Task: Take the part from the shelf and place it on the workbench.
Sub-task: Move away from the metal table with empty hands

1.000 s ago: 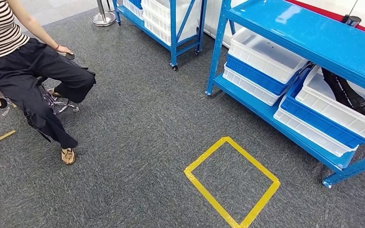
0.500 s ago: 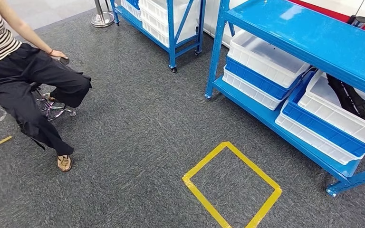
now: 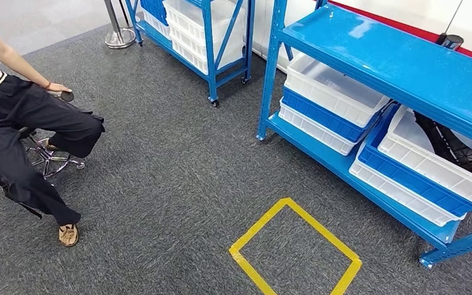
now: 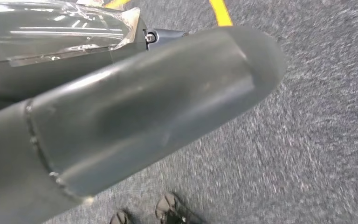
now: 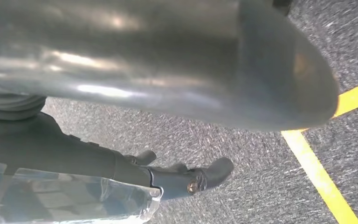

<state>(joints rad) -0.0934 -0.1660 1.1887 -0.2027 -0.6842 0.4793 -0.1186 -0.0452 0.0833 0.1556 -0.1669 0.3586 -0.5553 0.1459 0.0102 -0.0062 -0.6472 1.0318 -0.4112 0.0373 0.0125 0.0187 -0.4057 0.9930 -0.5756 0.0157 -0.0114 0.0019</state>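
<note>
head view: blue shelf (image 3: pixel 393 67) across the upper right of the frame, running down to the right edge. lower level packed with stacked bins, white over blue. black part (image 3: pixel 455 144) lying in the white bin (image 3: pixel 433 161) at the far right, long and dark, tilted along the bin, far end cut off by the frame edge. another white bin (image 3: pixel 335 89) to its left, nothing clear inside. small black thing (image 3: pixel 450 40) on the shelf top near the upper right corner, too small to tell what.

second shelf (image 3: pixel 212 37) on wheels at top centre, also holding white bins. metal post base (image 3: pixel 118 38) at upper left. yellow tape square (image 3: pixel 295 249) on the grey carpet (image 3: pixel 172 184) at bottom centre, just in front of the big shelf, lower corner cut off. person (image 3: pixel 18 117) seated on a stool (image 3: pixel 49 157) at the left edge – striped top, dark trousers, one hand resting on a small dark thing by the knee.

left wrist view: left hand (image 4: pixel 135 107) close up over carpet, thick grey thumb across most of the picture, fingers mostly hidden – cannot tell whether apart or together. yellow tape visible beyond.

right wrist view: right hand (image 5: pixel 168 60) over carpet and a tape line, dark fingers (image 5: pixel 191 179) stretched out and apart, nothing held.
</note>
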